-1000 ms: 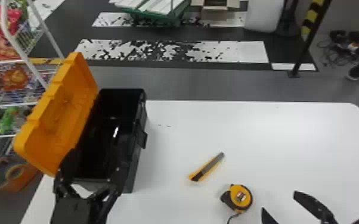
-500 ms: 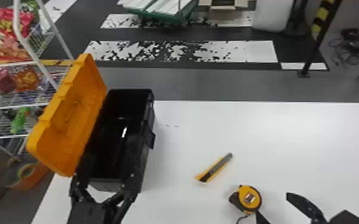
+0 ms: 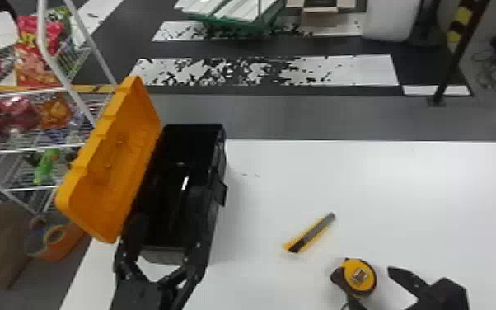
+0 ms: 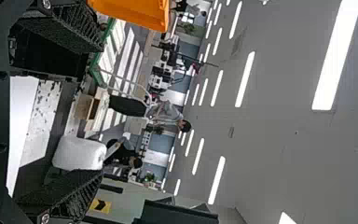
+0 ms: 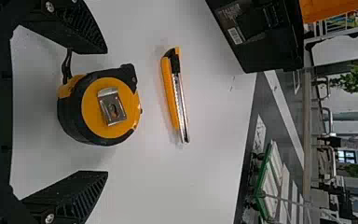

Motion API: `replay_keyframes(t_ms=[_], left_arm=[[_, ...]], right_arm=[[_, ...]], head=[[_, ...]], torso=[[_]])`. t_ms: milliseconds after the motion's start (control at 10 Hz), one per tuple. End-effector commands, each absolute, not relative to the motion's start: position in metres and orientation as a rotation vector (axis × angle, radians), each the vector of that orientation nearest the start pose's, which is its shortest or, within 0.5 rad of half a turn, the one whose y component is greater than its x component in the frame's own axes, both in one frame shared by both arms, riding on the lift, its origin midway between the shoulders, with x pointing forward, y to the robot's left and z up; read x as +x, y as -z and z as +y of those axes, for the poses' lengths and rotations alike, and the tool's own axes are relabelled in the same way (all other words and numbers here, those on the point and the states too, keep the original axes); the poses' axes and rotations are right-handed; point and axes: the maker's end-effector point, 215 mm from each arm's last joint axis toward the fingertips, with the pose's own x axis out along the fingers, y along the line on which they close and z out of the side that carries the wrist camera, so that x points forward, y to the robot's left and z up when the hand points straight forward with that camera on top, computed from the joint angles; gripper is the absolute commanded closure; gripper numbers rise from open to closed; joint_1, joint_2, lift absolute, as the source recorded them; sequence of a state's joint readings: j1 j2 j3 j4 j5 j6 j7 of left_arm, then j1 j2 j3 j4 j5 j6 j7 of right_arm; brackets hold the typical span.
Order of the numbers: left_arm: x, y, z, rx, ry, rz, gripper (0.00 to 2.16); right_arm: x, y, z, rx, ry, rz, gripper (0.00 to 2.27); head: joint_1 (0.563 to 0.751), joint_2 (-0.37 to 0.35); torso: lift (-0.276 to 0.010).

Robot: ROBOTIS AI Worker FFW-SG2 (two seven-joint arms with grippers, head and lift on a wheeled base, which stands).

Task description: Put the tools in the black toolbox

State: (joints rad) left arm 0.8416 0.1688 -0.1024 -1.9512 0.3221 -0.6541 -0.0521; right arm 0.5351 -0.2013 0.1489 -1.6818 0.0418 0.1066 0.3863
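Ideally, the right gripper (image 5: 106, 112), fingers spread either side of the tape measure (image 5: 93, 112), centres before closing evenly, clear of its strap | both tape measure and utility knife (image 5: 176, 95) on white table (image 3: 342, 177) | left gripper (image 3: 168, 210) open at black toolbox (image 3: 163, 254) | wire rack (image 3: 16, 149) beside, striped floor (image 3: 354, 70) beyond

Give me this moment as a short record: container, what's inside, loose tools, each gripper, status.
container: black toolbox on the table, orange lid open
inside: a shiny streak, identity unclear
loose tools: utility knife; tape measure, nearer the robot
left gripper: open, empty, by toolbox's near end
right gripper: open at the tape measure, not gripping
status: both loose tools still to be put away
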Motion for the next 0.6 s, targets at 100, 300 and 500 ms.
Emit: replay_keyframes(t_ms=[100, 300, 500], left_arm=[[0.308, 0.328, 0.228, -0.248, 0.077, -0.166, 0.07], [0.308, 0.328, 0.228, -0.248, 0.077, -0.166, 0.07], [0.309, 0.327, 0.228, -0.246, 0.080, -0.167, 0.07]], right_arm=[[0.315, 0.597, -0.118, -0.127, -0.581, 0.637, 0.08], [0.318, 0.603, -0.116, -0.146, -0.574, 0.666, 0.10], [0.323, 0.605, -0.115, -0.156, -0.570, 0.681, 0.11]], head=[[0.695, 0.192], [0.695, 0.202], [0.695, 0.207]], torso=[[-0.039], [-0.039], [-0.039]])
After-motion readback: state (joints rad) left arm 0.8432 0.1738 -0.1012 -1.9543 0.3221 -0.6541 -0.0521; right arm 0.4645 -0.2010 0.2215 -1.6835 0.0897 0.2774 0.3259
